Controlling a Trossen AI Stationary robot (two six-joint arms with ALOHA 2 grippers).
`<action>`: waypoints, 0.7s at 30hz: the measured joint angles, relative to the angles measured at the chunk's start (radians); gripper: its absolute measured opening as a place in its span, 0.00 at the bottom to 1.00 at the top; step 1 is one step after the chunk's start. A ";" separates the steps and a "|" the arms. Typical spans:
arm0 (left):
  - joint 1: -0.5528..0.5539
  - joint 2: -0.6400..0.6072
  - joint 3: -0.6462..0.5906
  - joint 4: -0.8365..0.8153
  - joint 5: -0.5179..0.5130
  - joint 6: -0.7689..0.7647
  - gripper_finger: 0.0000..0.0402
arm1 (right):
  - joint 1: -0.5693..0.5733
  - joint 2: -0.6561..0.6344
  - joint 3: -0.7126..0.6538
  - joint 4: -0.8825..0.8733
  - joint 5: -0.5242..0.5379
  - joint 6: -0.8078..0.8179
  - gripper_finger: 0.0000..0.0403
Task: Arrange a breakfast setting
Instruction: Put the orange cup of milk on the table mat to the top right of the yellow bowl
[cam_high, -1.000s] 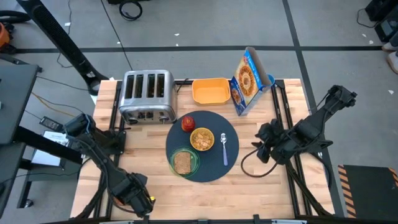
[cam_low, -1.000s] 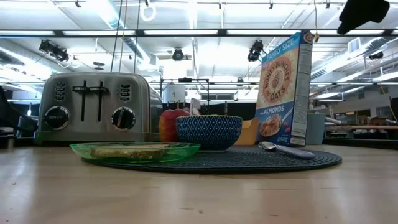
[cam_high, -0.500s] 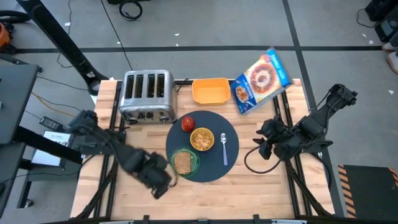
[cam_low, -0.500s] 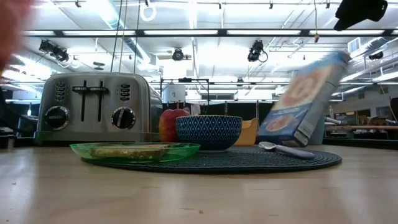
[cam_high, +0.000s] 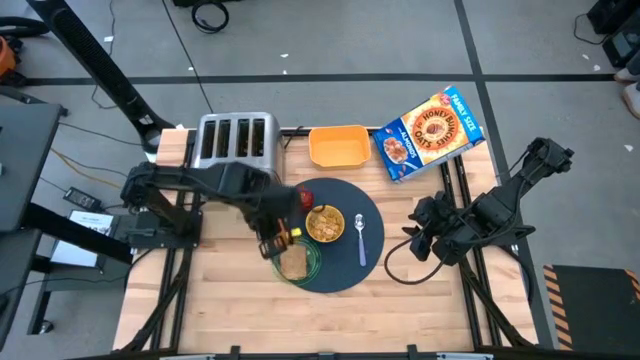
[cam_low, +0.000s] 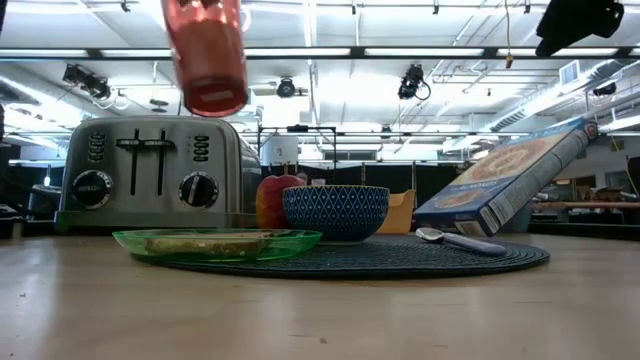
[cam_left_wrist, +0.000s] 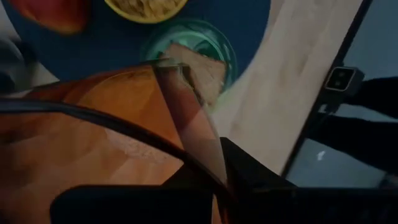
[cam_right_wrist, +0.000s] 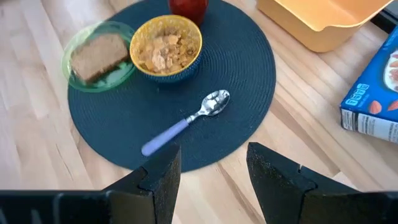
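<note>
The dark blue-grey round mat (cam_high: 345, 265) lies mid-table. On it rest the green plate (cam_high: 312, 268) with the toast slice (cam_high: 293, 262), the cereal bowl (cam_high: 325, 223), the red apple (cam_high: 303, 197) and the pale spoon (cam_high: 361, 238). My left gripper (cam_high: 277, 238) is above the mat's left part, over the plate's far left rim, shut on the amber cup (cam_low: 205, 55). The cup fills the lower left of the left wrist view (cam_left_wrist: 93, 143). My right gripper (cam_right_wrist: 208, 174) is open and empty, right of the mat (cam_high: 420, 238). My left gripper holds the amber cup lifted clear, high above the table and upright, its base (cam_low: 212, 100) down. The cup itself hides the place of contact in the wrist view. In the low view the gripper is above the picture's top edge.
A silver toaster (cam_high: 235, 150) stands at the far left. An orange container (cam_high: 338, 146) sits behind the mat. A blue cereal box (cam_high: 430, 133) lies face up and tilted at the far right. Bare wood shows along the near edge (cam_high: 330, 320).
My left gripper has swung from the table's near left corner toward the right and far side, with the cup lifted, and is now over the mat's left part. The cereal box has tipped from upright and now lies tilted on its back.
</note>
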 joint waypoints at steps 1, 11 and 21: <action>0.021 0.000 0.000 -0.001 0.000 0.045 0.04 | -0.005 -0.001 0.000 0.007 0.001 0.007 0.47; 0.182 0.000 0.040 0.007 -0.009 0.361 0.04 | -0.076 -0.005 0.002 0.132 0.015 -0.041 0.47; 0.207 0.020 0.205 0.116 -0.028 0.511 0.04 | -0.162 -0.005 0.002 0.115 0.028 -0.091 0.47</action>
